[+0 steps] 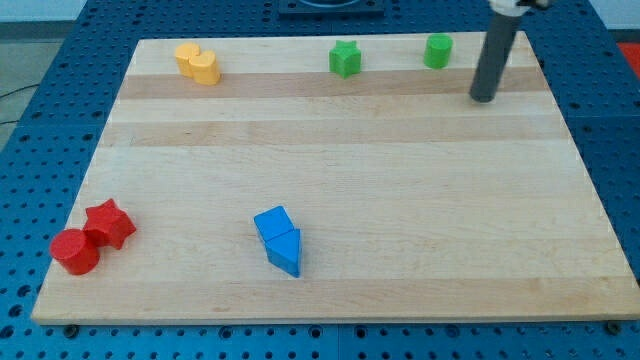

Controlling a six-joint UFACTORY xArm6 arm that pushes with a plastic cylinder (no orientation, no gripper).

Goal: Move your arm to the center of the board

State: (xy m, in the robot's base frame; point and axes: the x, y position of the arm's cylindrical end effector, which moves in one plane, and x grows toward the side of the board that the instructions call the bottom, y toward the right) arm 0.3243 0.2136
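My tip (483, 98), a bare rod with no jaws to spread or pinch, touches the board (400, 200) near its top right corner, beside the green cylinder (437, 51), well apart from the board's centre.

Light wood board (400, 200) w/ grain stripes, on blue perforated table (60, 60). Dark grey rod, my tip (483, 98). Just beside tip: green blocks (437, 50), (345, 59). Far from tip: yellow (198, 63), blue (279, 240), red (92, 236).
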